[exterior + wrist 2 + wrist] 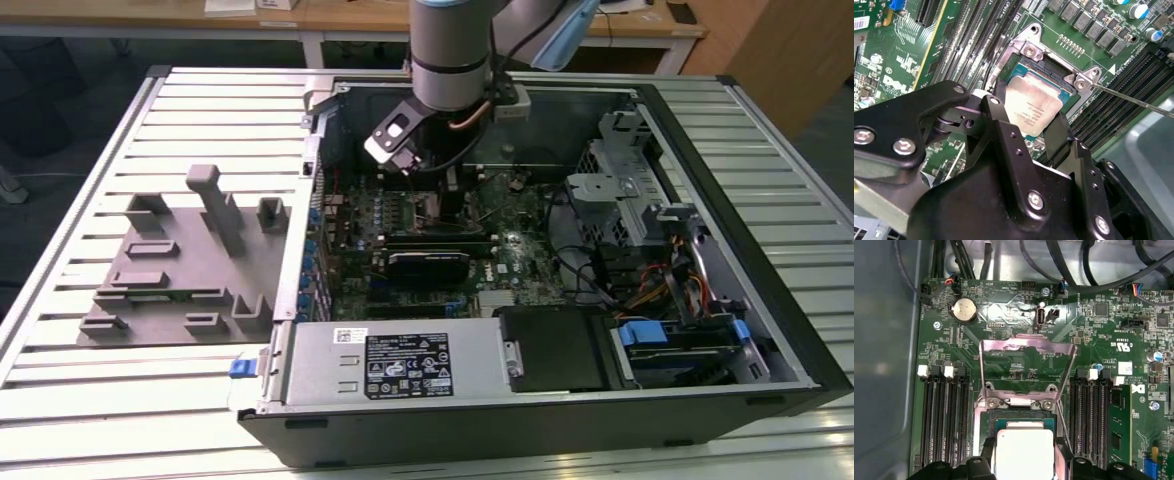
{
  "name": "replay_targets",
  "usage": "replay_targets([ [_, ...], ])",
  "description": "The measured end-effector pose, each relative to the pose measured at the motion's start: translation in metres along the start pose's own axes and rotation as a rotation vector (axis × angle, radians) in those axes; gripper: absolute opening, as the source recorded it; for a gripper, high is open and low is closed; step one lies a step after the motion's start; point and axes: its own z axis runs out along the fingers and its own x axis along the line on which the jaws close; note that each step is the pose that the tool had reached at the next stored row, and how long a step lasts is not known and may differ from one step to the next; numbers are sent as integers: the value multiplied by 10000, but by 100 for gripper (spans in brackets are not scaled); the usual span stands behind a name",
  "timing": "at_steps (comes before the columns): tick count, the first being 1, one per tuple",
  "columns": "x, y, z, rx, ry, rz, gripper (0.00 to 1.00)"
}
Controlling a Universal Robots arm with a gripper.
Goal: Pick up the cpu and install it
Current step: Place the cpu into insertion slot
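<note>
The cpu (1031,105), a flat square chip with a silvery top, sits between my two black fingers (1058,134), right over the open socket (1051,62) on the green motherboard. In the first wrist view the cpu (1024,450) hangs just in front of the raised metal load plate (1026,365). My gripper (1029,125) is shut on the chip's opposite edges; whether the chip rests in the socket I cannot tell. In the exterior view the gripper (451,190) reaches down inside the open computer case (747,200), over the board's middle.
The socket's thin lever (1134,100) sticks out sideways. Memory slots (946,420) flank the socket, one with a module (1119,425). Grey holder blocks (174,270) lie on the slatted table at the exterior view's left. A power supply (387,365) and drive cage (627,180) crowd the case.
</note>
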Motion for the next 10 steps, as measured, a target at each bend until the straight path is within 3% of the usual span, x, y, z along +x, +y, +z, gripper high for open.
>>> replay_targets([
  [10, 4, -5, 61, 5, -6, 153, 54],
])
